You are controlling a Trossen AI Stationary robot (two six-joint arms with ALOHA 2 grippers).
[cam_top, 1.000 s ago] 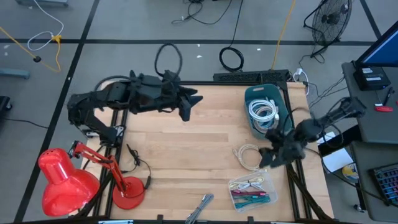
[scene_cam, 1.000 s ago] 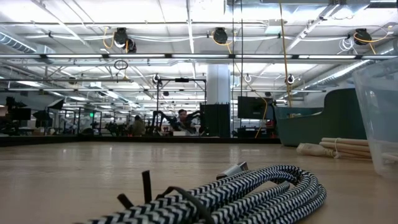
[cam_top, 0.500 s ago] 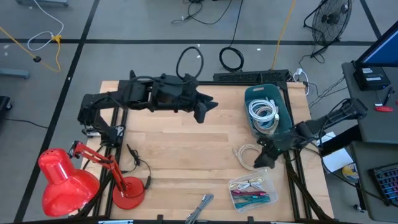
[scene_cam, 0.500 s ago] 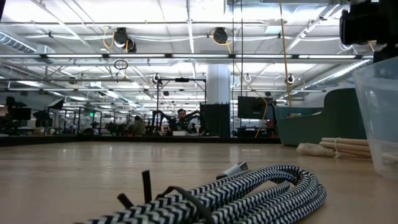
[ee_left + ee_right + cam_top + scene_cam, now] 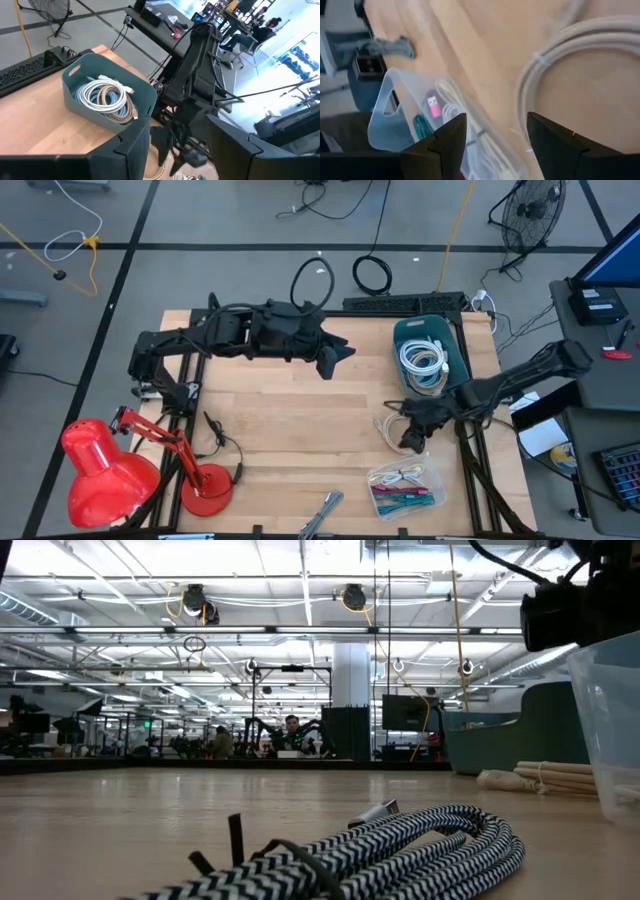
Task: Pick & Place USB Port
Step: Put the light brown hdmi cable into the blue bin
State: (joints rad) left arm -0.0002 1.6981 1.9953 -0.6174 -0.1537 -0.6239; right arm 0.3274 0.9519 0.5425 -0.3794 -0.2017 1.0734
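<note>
Right end effector newly above cable coil

red desk lamp, floor fan, perhaps pliers

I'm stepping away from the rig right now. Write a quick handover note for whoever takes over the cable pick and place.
Right gripper: jaws open, empty, low over the loose beige cable coil on the table, between the teal bin and the clear container.
Left gripper: jaws open, empty, hanging above the table's far middle.
Teal bin holds coiled white and beige cables. Clear container holds a few small cables and plugs. A braided cable lies near the table's front edge.
Done: nothing gripped at this moment.
Left: grasp the beige coil and place it; the destination is not evident.
</note>
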